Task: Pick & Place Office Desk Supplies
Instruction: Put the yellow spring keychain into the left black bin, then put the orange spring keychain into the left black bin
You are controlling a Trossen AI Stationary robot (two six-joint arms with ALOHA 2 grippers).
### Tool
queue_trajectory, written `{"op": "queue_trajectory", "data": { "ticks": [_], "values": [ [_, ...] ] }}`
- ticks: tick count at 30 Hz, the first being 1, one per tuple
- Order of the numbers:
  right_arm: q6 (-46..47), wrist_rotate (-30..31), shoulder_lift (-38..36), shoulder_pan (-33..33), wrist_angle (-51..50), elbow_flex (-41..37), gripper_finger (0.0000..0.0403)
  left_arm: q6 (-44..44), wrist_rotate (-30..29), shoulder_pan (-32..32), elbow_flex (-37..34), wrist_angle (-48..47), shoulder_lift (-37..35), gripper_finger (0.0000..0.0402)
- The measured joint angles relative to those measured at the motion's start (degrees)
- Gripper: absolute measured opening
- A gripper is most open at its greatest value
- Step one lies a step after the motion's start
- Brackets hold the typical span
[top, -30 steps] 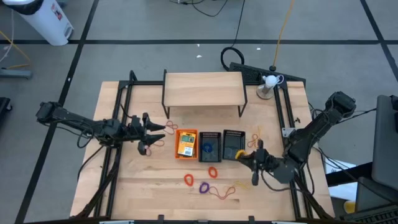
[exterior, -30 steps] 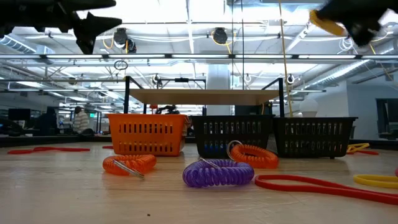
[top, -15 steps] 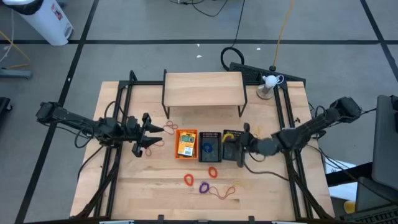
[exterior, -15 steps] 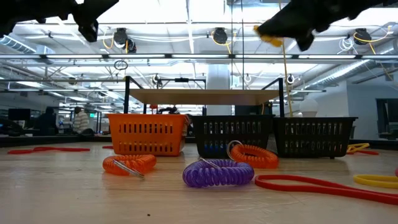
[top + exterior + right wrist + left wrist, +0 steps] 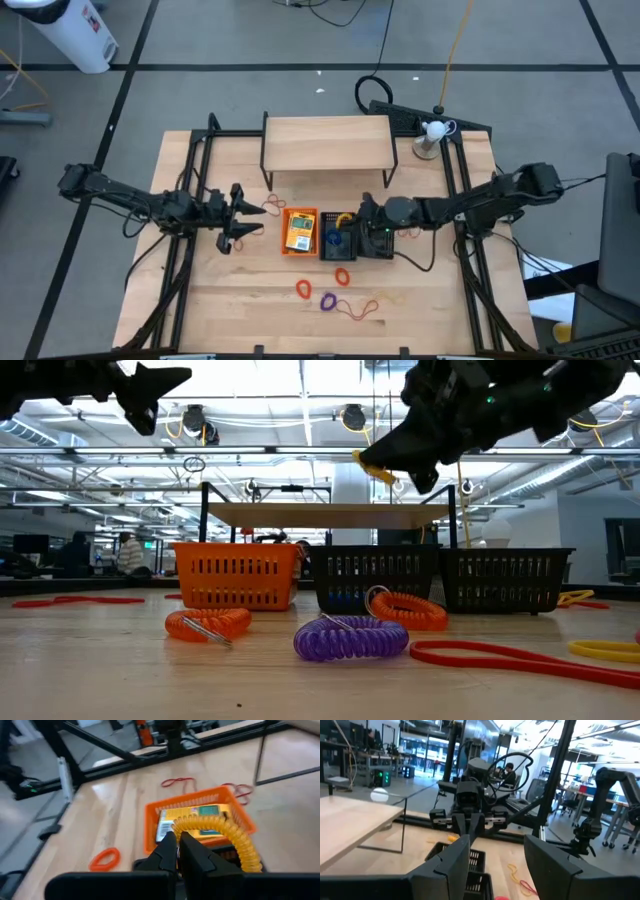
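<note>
R hand [image 5: 177, 851] was clamped on a yellow coil band [image 5: 220, 832], fingers together on one end, held in the air over the middle black tray [image 5: 337, 235]. In the low view the band [image 5: 372, 468] hung well above the trays. The wrist view looked past the coil to the orange tray [image 5: 197, 812] w/ a yellow multimeter [image 5: 192, 817] lying flat inside; an orange coil [image 5: 105, 859] sat on the tabletop [image 5: 230, 290] near it.

L hand [image 5: 243, 217] hovered left of the orange tray [image 5: 299, 231], fingers apart, holding nothing. In the low view it [image 5: 150, 385] sat high above the tabletop.

3 trays stood in a row in front of the wooden riser [image 5: 326, 143]: orange, black, black [image 5: 376, 234]. Something blue lay in the middle tray, too small to tell what.

On the tabletop nearer the front: orange coil [image 5: 207, 624], purple coil [image 5: 350, 637], a 2nd orange coil [image 5: 405, 610] just in front of the black trays, a red band [image 5: 510, 660] and a yellow band [image 5: 605, 650] to the right. Thin red bands [image 5: 272, 205] lay near L hand.
</note>
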Motion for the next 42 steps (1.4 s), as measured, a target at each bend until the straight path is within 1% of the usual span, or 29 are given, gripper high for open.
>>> {"op": "queue_trajectory", "data": {
  "ticks": [5,13,19,26,33,38,42],
  "values": [
    [1.83,-5.02,2.91,-1.3,2.18,0.0,0.0001,-1.06,-0.01,0.0,0.0,-1.49,0.01,0.0189],
    [1.74,-4.96,3.8,-0.55,3.11,0.0,0.0007,-1.59,-0.01,0.0,0.0,-1.74,0.01,0.0188],
    [-0.94,-4.97,3.8,0.79,5.73,0.0,0.0021,-1.59,-0.03,0.0,0.0,-1.74,0.01,0.0189],
    [-2.79,-5.07,3.8,2.32,5.85,0.0,0.0041,-1.09,-0.05,0.0,0.0,-1.72,0.01,0.0189],
    [-2.33,-5.07,3.8,2.76,5.65,0.0,0.0083,-0.94,-0.05,0.0,0.0,-1.72,0.01,0.0189],
    [-0.53,-5.07,3.8,2.74,5.41,0.0,0.0121,1.13,-0.07,0.0,0.0,-1.69,0.01,0.0189],
    [-1.18,-5.09,3.8,2.89,5.61,0.0,0.0142,2.54,-0.05,0.0,0.0,-1.67,0.01,0.0189]
  ]
}}
